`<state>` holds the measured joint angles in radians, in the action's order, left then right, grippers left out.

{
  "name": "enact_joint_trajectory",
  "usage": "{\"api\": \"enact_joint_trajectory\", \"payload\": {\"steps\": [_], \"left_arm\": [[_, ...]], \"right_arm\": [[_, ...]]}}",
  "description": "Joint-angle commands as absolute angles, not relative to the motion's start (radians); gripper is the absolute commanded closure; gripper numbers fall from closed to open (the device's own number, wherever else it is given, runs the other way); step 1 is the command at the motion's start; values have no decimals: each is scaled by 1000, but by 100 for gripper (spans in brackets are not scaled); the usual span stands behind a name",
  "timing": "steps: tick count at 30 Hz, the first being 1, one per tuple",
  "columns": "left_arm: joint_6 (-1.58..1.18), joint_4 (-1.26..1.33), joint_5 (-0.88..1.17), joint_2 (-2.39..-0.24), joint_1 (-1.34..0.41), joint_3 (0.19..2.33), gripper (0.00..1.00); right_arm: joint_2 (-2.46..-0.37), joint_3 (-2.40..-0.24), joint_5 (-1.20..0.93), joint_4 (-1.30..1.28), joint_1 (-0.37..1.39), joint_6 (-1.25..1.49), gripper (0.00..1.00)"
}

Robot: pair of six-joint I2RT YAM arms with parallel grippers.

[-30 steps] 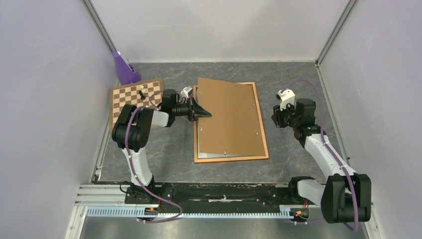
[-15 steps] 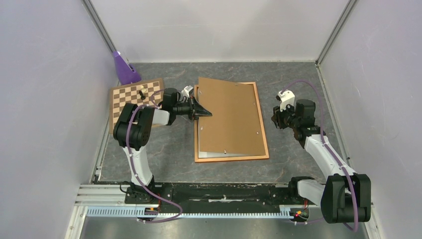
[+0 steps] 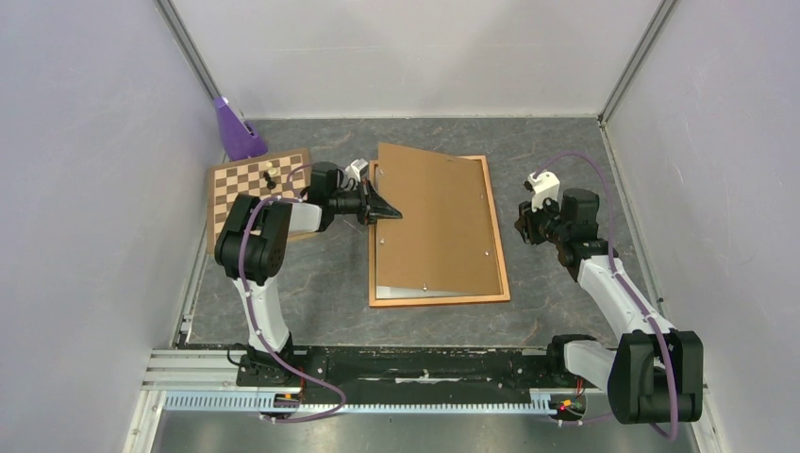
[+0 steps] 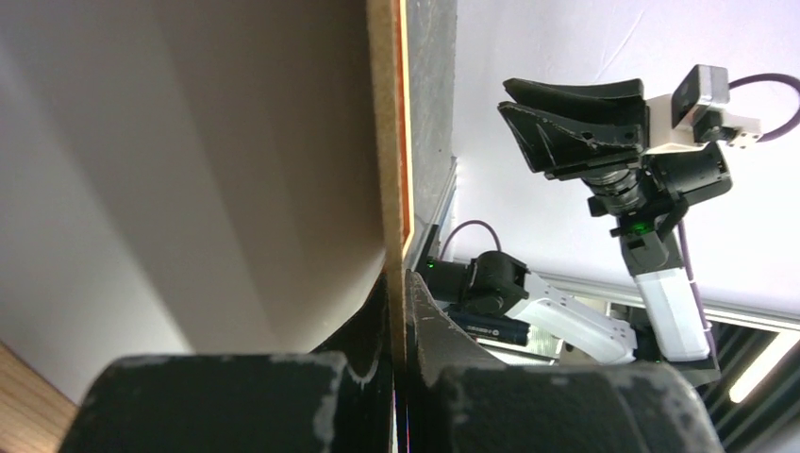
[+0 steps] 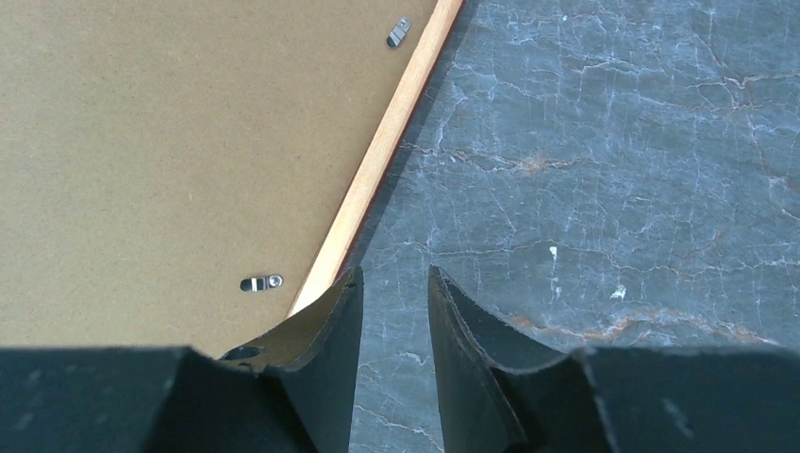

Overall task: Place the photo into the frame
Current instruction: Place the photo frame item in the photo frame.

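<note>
The orange-brown frame (image 3: 439, 300) lies flat mid-table. A brown hardboard backing panel (image 3: 436, 222) rests over it, its left side raised. My left gripper (image 3: 388, 213) is shut on that panel's left edge; the left wrist view shows the thin edge (image 4: 385, 142) pinched between my fingers (image 4: 429, 321). A pale strip (image 3: 391, 292) shows under the panel at the near left, perhaps the photo's white back; its printed side is hidden. My right gripper (image 3: 522, 225) is open and empty, just right of the frame's right rail (image 5: 377, 160).
A chessboard (image 3: 241, 189) with one light and one dark piece (image 3: 269, 176) lies left of the frame, under my left arm. A purple object (image 3: 234, 132) stands at the far left corner. Small metal turn clips (image 5: 260, 282) sit along the panel's right edge. Walls close three sides.
My left gripper has moved slightly farther away with the panel. The panel has turned more askew to the frame and uncovers more of the pale strip. The right arm has not moved.
</note>
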<state>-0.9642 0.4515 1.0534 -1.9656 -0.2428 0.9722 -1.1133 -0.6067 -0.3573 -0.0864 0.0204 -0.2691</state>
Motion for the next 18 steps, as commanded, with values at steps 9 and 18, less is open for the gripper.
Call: {"api": "enact_joint_trajectory", "payload": {"steps": [9,18], "left_arm": [[-898,480,1104,-1940,-250,1017,98],[-1113,788,1132,-1946,-259,954,98]], "right_arm": [[-1091,-597,-374,-54,12,-259,65],[-1093,-596,-375,-54,9,-259,65]]}}
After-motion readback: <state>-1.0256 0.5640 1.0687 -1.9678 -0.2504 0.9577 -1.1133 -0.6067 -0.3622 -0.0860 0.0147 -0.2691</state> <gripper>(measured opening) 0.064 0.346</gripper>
